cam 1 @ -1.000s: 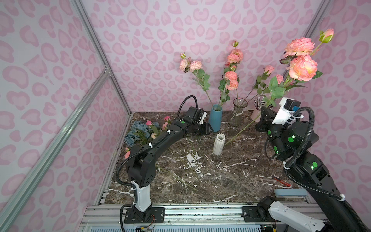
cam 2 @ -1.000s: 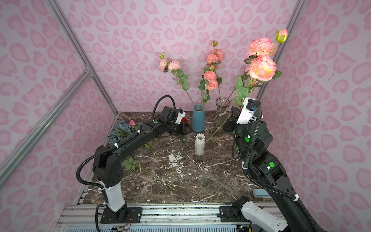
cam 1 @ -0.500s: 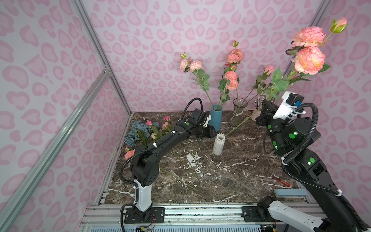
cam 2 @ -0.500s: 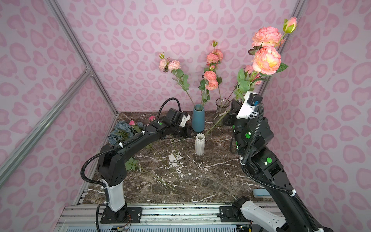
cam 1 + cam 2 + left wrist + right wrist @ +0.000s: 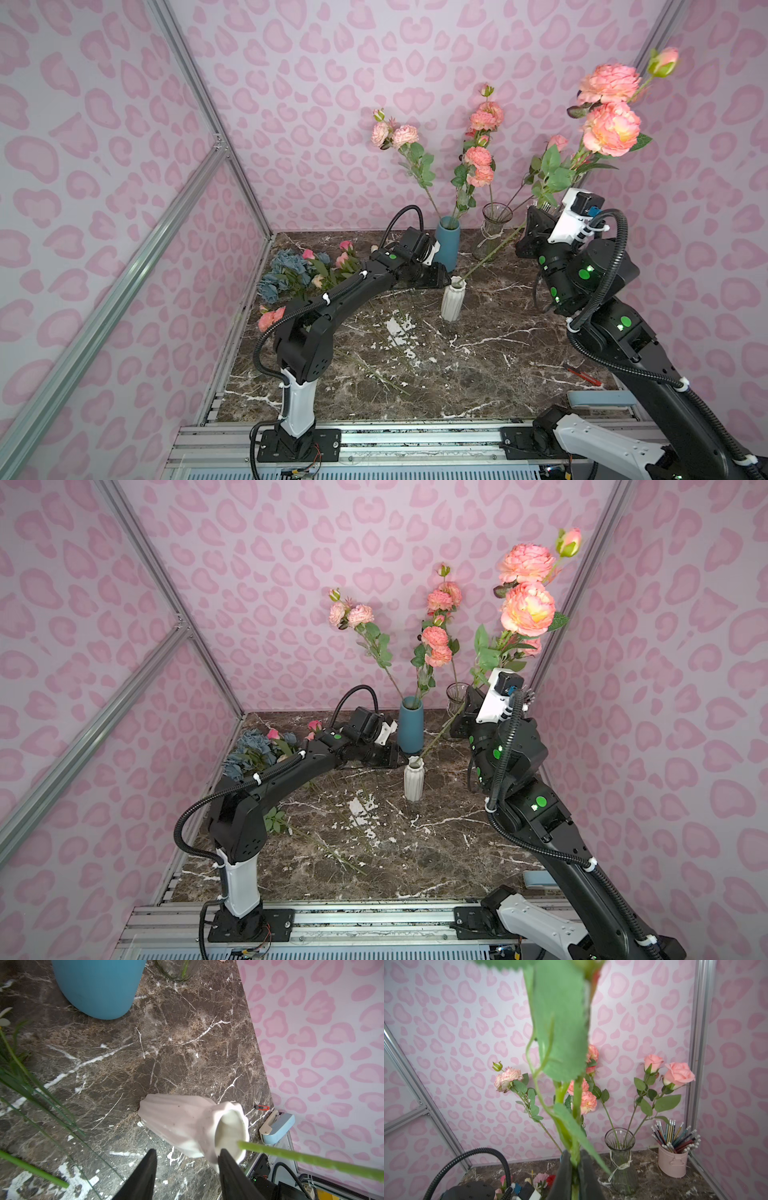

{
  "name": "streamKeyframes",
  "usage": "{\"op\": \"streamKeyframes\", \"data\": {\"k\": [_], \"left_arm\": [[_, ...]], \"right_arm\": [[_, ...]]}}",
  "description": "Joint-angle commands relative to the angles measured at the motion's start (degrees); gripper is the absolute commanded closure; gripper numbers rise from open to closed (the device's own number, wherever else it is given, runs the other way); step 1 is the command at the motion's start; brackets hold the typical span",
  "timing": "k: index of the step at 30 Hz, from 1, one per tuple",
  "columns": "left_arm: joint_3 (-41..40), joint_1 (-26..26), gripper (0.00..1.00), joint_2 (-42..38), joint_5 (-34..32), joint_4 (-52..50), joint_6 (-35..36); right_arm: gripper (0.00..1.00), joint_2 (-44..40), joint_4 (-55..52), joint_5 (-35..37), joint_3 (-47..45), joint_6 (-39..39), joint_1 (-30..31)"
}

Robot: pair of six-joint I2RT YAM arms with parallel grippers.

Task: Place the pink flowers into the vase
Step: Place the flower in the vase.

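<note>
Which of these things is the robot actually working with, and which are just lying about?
In the job: pink flower stem, clamped in the right gripper; white vase, stem tip at its mouth; left gripper, jaws beside that vase.
Lying about: blue hydrangea bunch; pencil pot; blue vase and glass vase, both already filled.

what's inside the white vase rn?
Only the tip of the pink flower stem, right at the mouth of the white vase. The inner wall that shows is otherwise bare. The bottom is out of sight.
</note>
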Motion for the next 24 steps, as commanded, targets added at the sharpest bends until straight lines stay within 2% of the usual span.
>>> {"op": "streamKeyframes", "data": {"k": [1,24], "left_arm": [[0.6,-0.1,0.48,0.4,-0.2,0.9,0.5],[-1.1,-0.2,0.49,0.2,-1.5,0.6,0.6]], "right_arm": [[1.0,-0.1,2.4,-0.7,-0.6,0.7,0.0],[1.0,3.0,8.1,-5.5,-14.2,4.7,0.0]]}}
